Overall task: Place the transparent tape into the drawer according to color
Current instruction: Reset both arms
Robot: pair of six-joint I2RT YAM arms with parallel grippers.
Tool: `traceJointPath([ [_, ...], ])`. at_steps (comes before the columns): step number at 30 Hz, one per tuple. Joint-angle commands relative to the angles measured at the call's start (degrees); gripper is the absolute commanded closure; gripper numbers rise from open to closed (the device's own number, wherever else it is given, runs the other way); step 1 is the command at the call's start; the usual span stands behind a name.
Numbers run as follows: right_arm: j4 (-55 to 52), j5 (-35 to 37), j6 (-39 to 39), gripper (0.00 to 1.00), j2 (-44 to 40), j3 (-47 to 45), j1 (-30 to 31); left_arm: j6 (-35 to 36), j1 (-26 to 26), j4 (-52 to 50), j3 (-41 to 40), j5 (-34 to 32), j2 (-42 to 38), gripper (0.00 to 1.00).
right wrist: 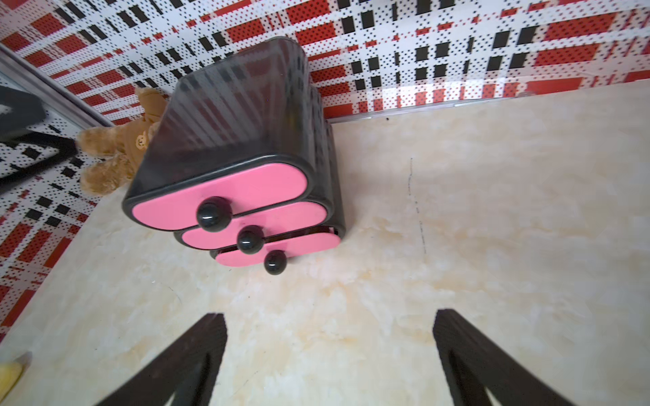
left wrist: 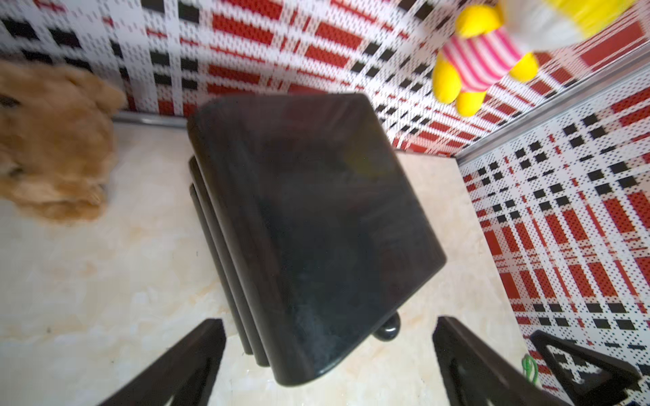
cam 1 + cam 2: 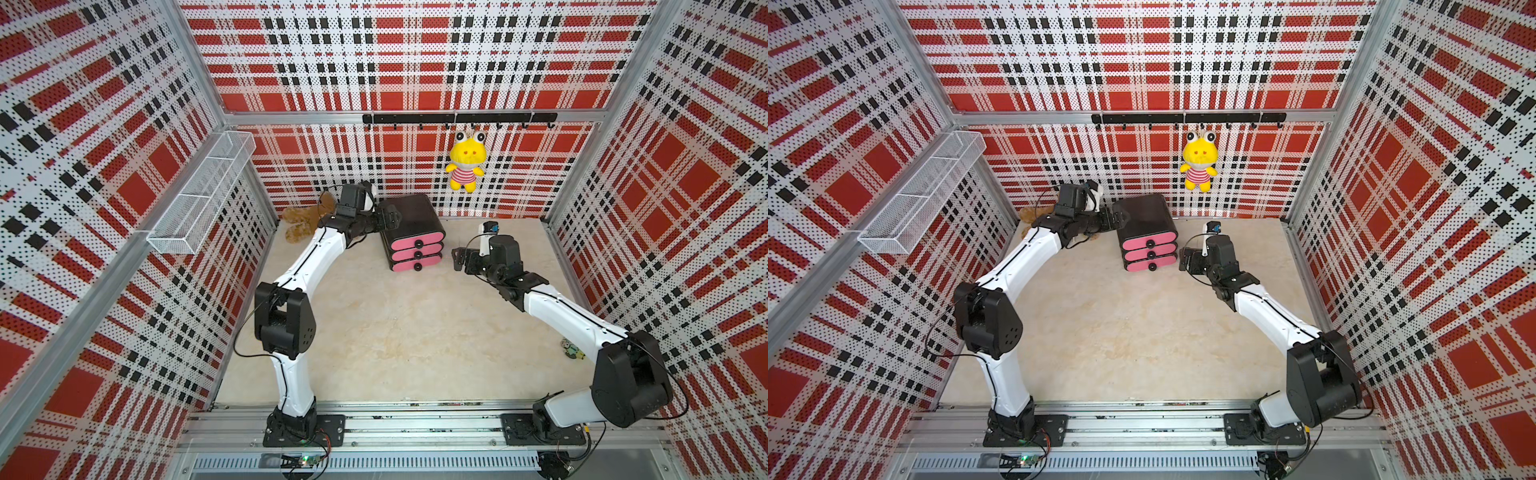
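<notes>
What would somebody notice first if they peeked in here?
Probably the bright yellow frog plush, dangling from the black hook rail on the red-checked back wall. Below it and a little to the side, the black chest with three pink drawer fronts stands on the table. A brown teddy bear lies in the back corner on the robot's left side.

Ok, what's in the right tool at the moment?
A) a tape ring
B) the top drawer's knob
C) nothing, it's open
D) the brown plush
C: in the right wrist view the right tool stands wide open with only bare table showing in the gap, and the drawer chest sits well clear of it.
</notes>
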Motion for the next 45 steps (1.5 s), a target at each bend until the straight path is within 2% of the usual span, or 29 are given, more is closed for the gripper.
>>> traceJointPath([
  [1, -2.9, -0.3, -2.7, 0.00, -2.6, -2.1, -1.6, 3.0, -2.0, 4.7, -6.1, -8.9, -9.4, 0.01],
  [4, -3.6, 0.4, -3.7, 0.00, -4.8, -3.1, -3.1, 3.8, -3.0, 12.2, -18.2, -15.8, -19.1, 0.01],
  [8, -5.4, 3.7, -5.4, 0.00, -7.1, -3.2, -4.1, 3.5, -2.6, 22.0, -33.8, -20.1, -29.7, 0.01],
  [12, -5.3, 9.7, -6.2, 0.00, -8.4, -4.0, -4.7, 4.9, -1.8, 23.9, -41.9, -24.8, -33.9, 0.01],
  [16, -1.6, 16.3, -6.1, 0.00, -9.8, -8.0, -6.2, 7.1, -0.7, 31.3, -52.0, -27.6, -37.8, 0.01],
  [21, 12.8, 19.0, -10.7, 0.00, -11.9, -18.2, -8.7, 10.7, 1.0, 42.5, -62.1, -28.1, -41.4, 0.01],
  [23, 18.5, 20.2, -12.5, 0.00, -11.5, -21.6, -9.5, 12.4, 2.1, 47.7, -66.2, -29.6, -42.0, 0.01],
  [26, 22.4, 20.5, -13.9, 0.00, -8.8, -23.6, -11.5, 12.1, 5.8, 52.9, -70.2, -28.4, -41.8, 0.01],
  [32, 31.3, 22.3, -15.6, 0.00, -4.9, -27.7, -13.4, 17.8, 7.0, 67.3, -79.1, -32.1, -40.1, 0.01],
  [35, 35.5, 22.7, -16.5, 0.00, -4.3, -29.6, -14.0, 19.2, 8.7, 71.5, -81.7, -33.4, -38.0, 0.01],
  [40, 43.7, 21.8, -17.7, 0.00, -1.6, -32.6, -14.3, 19.3, 12.7, 83.9, -86.4, -32.0, -33.7, 0.01],
  [45, 52.7, 21.3, -18.7, 0.00, 2.9, -34.8, -14.4, 21.7, 13.5, 90.1, -87.1, -30.6, -28.7, 0.01],
])
